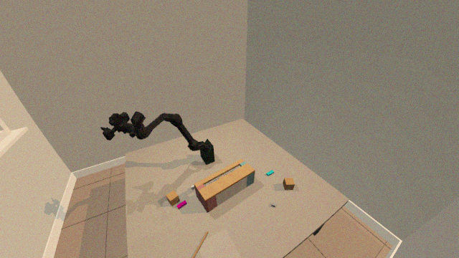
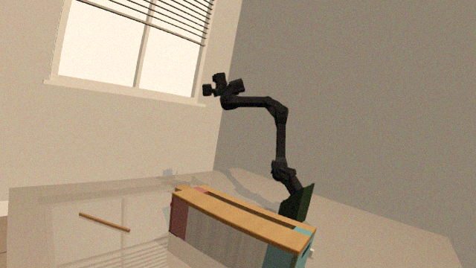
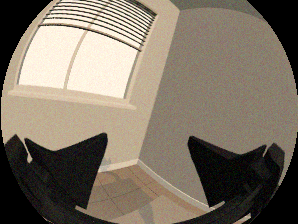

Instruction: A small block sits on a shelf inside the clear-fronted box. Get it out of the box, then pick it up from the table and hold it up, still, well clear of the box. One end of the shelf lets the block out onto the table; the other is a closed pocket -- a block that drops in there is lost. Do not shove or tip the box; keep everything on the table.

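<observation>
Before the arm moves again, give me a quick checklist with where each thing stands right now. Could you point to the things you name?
1. Pincer (image 3: 148,140) open and holding nothing: ok.
2. Arm (image 1: 172,117) (image 2: 280,139) raised off the box (image 1: 229,180) (image 2: 238,219): ok.
3. Box standing upright on the table (image 1: 244,222) (image 2: 372,238): ok.
4. Small block's place on the shelf known: cannot tell, no view shows it clearly.
5. Way out told from the closed pocket: cannot tell.
6. Wrist camera aimed at the box: not ok, it shows window (image 2: 100,48) (image 3: 45,57), walls and floor.

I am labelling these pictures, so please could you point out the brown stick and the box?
brown stick (image 1: 200,245) (image 2: 104,222): top and exterior, mid-length
box (image 1: 229,182) (image 2: 238,220): top and exterior, wooden top
</observation>
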{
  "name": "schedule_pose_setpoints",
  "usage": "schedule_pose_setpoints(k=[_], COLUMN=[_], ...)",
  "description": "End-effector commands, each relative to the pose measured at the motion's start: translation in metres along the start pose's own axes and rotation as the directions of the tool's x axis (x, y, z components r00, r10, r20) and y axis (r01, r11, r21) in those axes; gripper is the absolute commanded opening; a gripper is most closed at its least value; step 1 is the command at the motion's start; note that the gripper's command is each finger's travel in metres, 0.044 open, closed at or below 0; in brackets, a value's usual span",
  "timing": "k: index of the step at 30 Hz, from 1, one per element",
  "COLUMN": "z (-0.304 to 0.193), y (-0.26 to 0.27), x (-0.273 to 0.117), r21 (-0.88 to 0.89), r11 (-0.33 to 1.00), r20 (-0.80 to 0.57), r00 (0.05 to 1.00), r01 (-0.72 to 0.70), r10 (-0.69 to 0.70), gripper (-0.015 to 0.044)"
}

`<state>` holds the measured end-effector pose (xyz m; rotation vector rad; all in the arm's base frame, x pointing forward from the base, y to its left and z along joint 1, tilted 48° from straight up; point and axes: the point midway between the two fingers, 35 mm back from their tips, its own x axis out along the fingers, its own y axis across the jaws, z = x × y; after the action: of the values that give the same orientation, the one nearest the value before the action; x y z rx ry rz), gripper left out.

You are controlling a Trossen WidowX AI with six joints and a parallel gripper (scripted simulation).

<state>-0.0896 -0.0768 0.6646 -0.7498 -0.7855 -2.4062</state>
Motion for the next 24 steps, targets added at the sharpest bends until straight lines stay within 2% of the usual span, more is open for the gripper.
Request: schedule_pose_setpoints(k=[1,5,13,19,24], z=[0.000,0.000,-0.024,-0.044,-0.061], y=[0.001,0.017,0.092,0.160,0.212], x=[0.000,-0.002,-0.028,-0.070,-0.124], r21=[0.001,0.020,0.018,-0.024,-0.066], r11=[1.000,0.998,0.958,0.869,0.739], r20=[0.000,0.009,-0.064,-0.124,-0.184], r00=[1.000,0.999,0.956,0.864,0.736], r01=[-0.002,-0.054,-0.285,-0.494,-0.670], r10=[0.002,0.054,0.286,0.488,0.651], gripper=[0.0400,0.0400,0.0400,0.0400,0.0400])
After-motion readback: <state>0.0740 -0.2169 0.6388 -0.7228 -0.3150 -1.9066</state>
